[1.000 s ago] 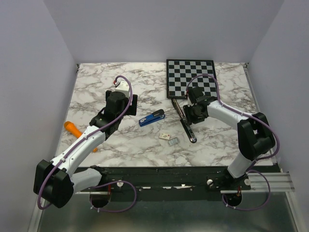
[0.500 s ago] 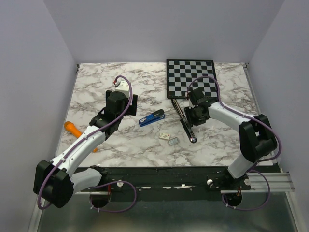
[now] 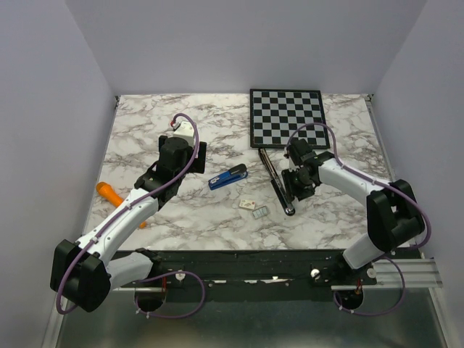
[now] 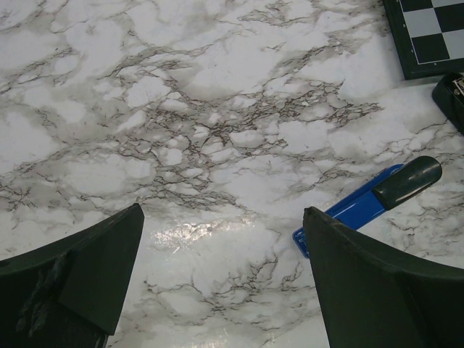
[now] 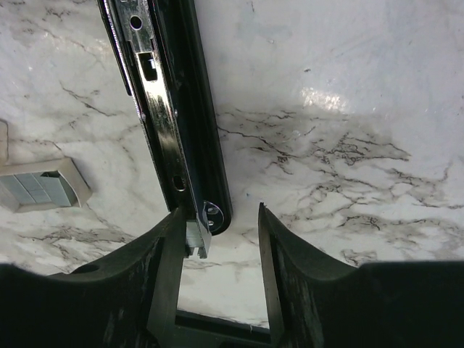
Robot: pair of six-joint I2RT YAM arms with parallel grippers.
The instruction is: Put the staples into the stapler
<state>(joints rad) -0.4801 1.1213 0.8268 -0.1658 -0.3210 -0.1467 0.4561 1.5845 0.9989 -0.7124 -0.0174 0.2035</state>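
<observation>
The small, segmented silvery-grey block of staples [image 5: 40, 187] lies on the glossy marbled table [image 3: 330, 217] just beside the opened black-and-chrome stapler [image 5: 177, 109], whose rounded tip the half-parted right gripper [image 5: 220, 212] straddles, while the left gripper [image 4: 221, 214] gapes wide.

Worktop [image 3: 145, 130] – white marble with grey veins. Board [image 3: 286, 116] in black-and-white checks with a black rim. Blue stapler [image 3: 228, 176] has a black tip; black stapler [image 3: 278, 185] shows chrome inside. Staples [image 3: 259, 212] silvery-grey, box [image 3: 249, 205] white – marker [image 3: 110, 193] orange.
</observation>
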